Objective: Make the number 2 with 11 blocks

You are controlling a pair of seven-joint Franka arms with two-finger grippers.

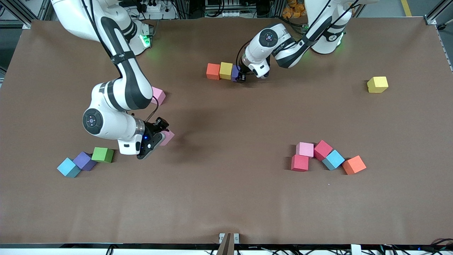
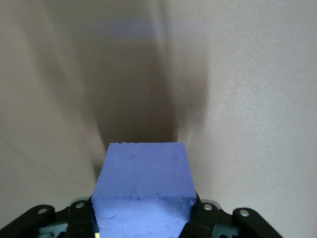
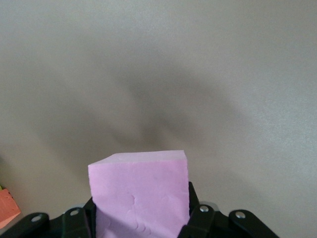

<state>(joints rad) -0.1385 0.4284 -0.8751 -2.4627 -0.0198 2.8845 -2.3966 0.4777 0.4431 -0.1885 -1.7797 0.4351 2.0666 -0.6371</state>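
My left gripper (image 1: 241,77) is shut on a purple block (image 1: 235,73), which stands at the end of a short row beside a yellow block (image 1: 225,70) and an orange block (image 1: 213,71). In the left wrist view the purple block (image 2: 141,183) fills the gap between the fingers. My right gripper (image 1: 161,136) is shut on a pink block (image 1: 167,137) over the table toward the right arm's end. In the right wrist view that pink block (image 3: 141,191) sits between the fingers.
Another pink block (image 1: 158,95) lies beside the right arm. Green (image 1: 103,154), purple (image 1: 84,161) and light blue (image 1: 68,167) blocks sit together nearer the camera. Pink (image 1: 304,149), two red (image 1: 299,163), light blue (image 1: 333,159) and orange (image 1: 354,165) blocks cluster toward the left arm's end. A yellow block (image 1: 377,84) lies alone.
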